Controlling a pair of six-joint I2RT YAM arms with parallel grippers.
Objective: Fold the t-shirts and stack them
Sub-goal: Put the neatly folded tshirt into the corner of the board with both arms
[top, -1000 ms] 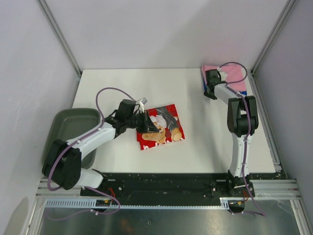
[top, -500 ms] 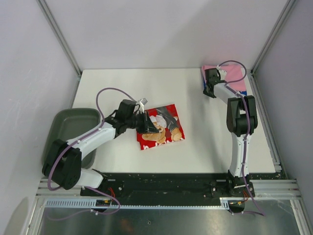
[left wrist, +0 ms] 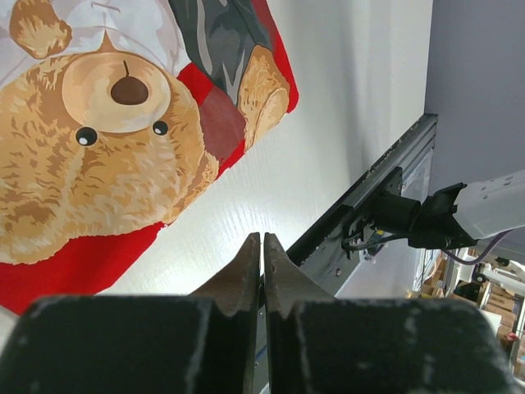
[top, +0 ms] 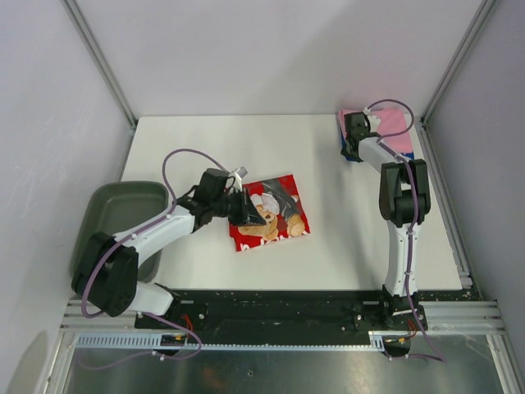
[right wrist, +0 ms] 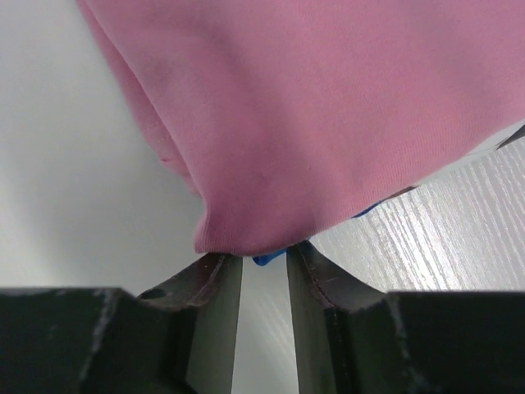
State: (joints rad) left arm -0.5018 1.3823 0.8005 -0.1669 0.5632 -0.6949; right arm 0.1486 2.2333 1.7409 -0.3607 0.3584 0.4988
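Observation:
The red t-shirt (top: 275, 217) with a teddy-bear print (left wrist: 123, 123) lies folded flat in the middle of the table. My left gripper (top: 246, 209) hovers at its left edge, shut with nothing between its jaws (left wrist: 262, 238). At the back right corner the pink t-shirt (top: 396, 131) lies on top of the blue one (top: 354, 158). Blue peeks out under the pink cloth (right wrist: 328, 107) along its left edge and at its front right corner. My right gripper (top: 353, 148) is at the front left corner, open, its fingertips (right wrist: 264, 258) just touching the pink edge.
A grey-green tray (top: 123, 201) sits at the table's left edge behind the left arm. Frame posts and walls close in the back and both sides. The black rail runs along the near edge (left wrist: 385, 197).
My right gripper has shifted a little toward the back along the pile's left edge and its jaws have parted slightly. The left jaws have closed the last bit.

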